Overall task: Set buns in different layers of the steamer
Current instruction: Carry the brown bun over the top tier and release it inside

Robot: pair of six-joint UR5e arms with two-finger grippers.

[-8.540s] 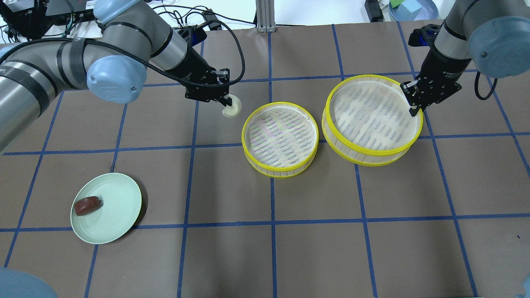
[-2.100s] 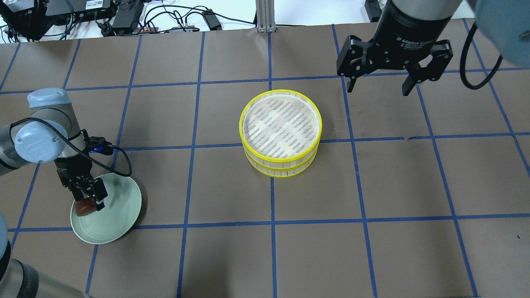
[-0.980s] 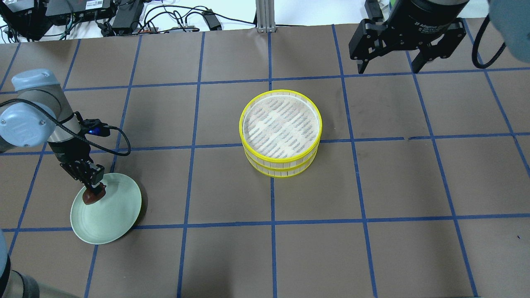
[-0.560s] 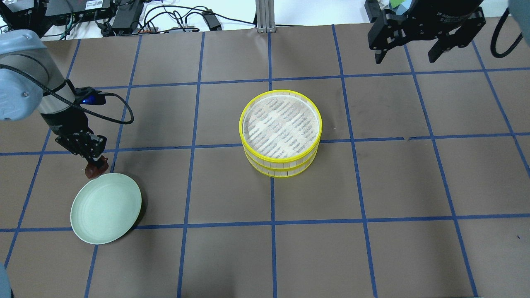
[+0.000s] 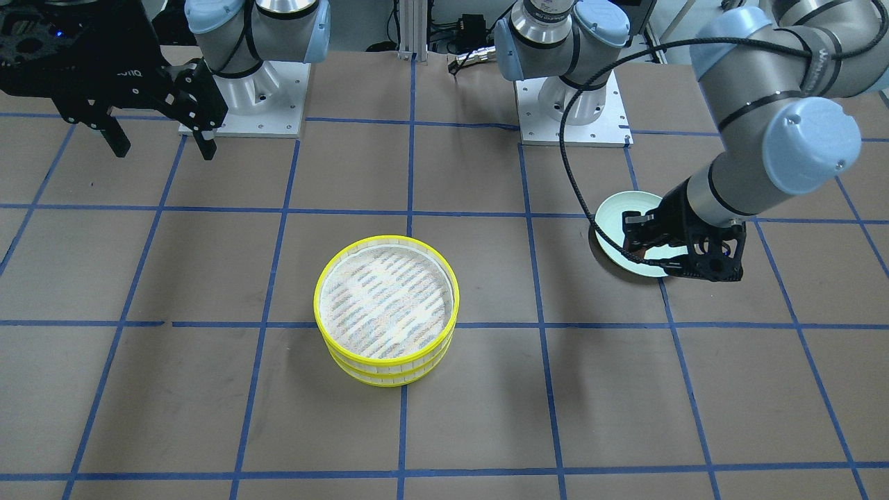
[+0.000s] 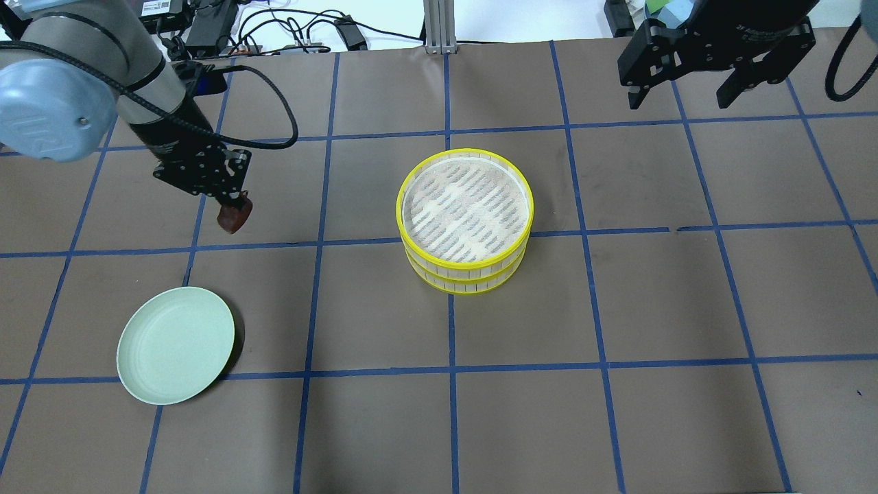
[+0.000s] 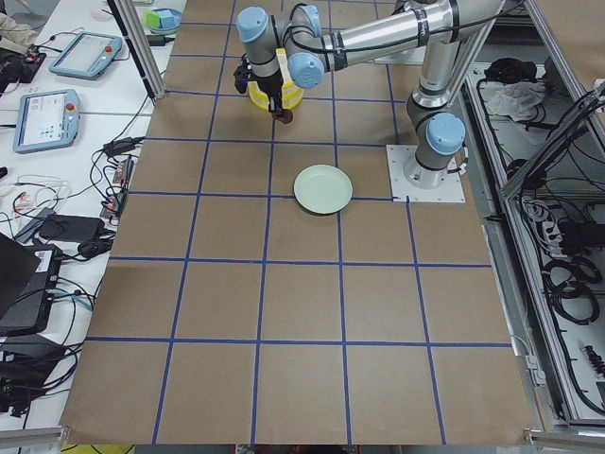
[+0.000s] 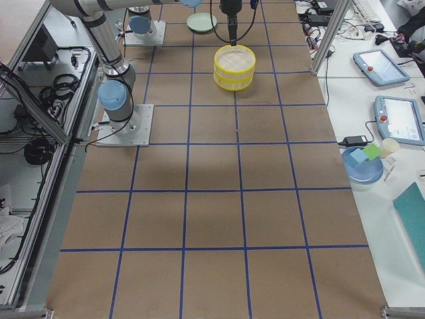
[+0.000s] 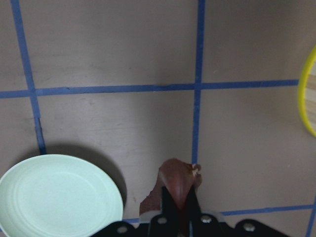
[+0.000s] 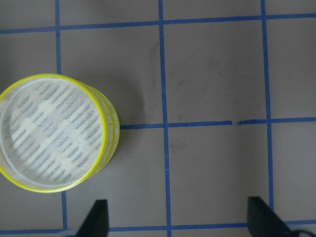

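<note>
Pinching the reddish-brown bun (image 6: 234, 218) aloft, left gripper (image 6: 236, 205) hangs between green plate (image 6: 175, 344) and stacked steamer layers (image 6: 466, 277); top tray (image 6: 399, 209) bare, cream bun hidden, likely below. Right gripper (image 6: 678, 101) spread, empty.

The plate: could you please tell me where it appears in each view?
Front-facing: plate right of centre.
Overhead: plate lower left.
Exterior left: plate upper centre.
Exterior right: plate at top edge.
Left wrist: plate bottom-left corner.
Right wrist: not in it.
Shared landmark: steamer.

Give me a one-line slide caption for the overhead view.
Left gripper holds the brown bun aloft, away from the empty green plate; two steamer trays sit stacked; right gripper hangs open.
</note>
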